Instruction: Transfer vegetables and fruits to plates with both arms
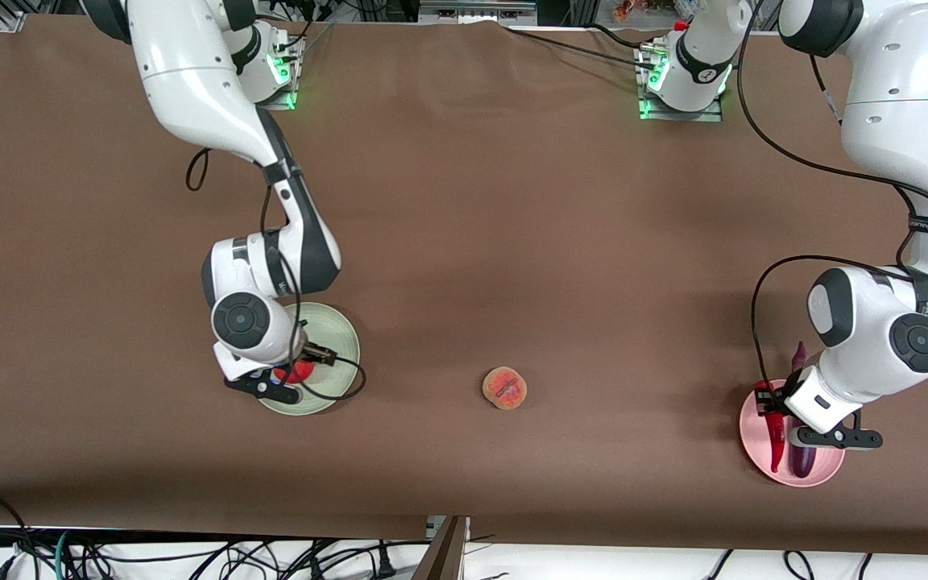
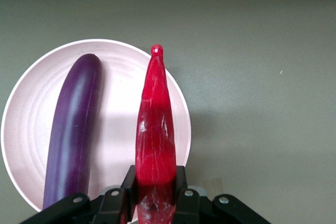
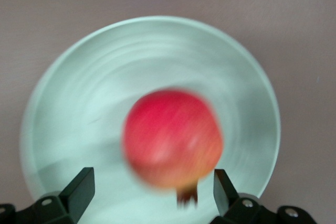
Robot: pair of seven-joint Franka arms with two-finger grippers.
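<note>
The right pincer (image 3: 152,187) hangs over the mint green plate (image 1: 343,342) toward the right arm's end of the tabletop (image 1: 512,242). Its fingers (image 3: 79,187) stand spread wide, with gaps on either side of the red apple-like fruit (image 3: 172,137), which shows above the plate's middle. In the front view the arm's wrist covers most of this fruit and part of the plate.

The left pincer (image 2: 156,190) is clamped on the thick end of the red chili pepper (image 2: 156,129), holding it over the pink plate (image 2: 118,129) toward the left arm's end. The purple eggplant (image 2: 73,135) lies in that plate, beside the pepper and running the same way; the left wrist hides its middle from the front camera.

The peach-like fruit (image 1: 504,387) rests alone on the brown tabletop between the two plates, well apart from both. Cables (image 1: 190,556) trail below the tabletop's edge nearest the front camera.
</note>
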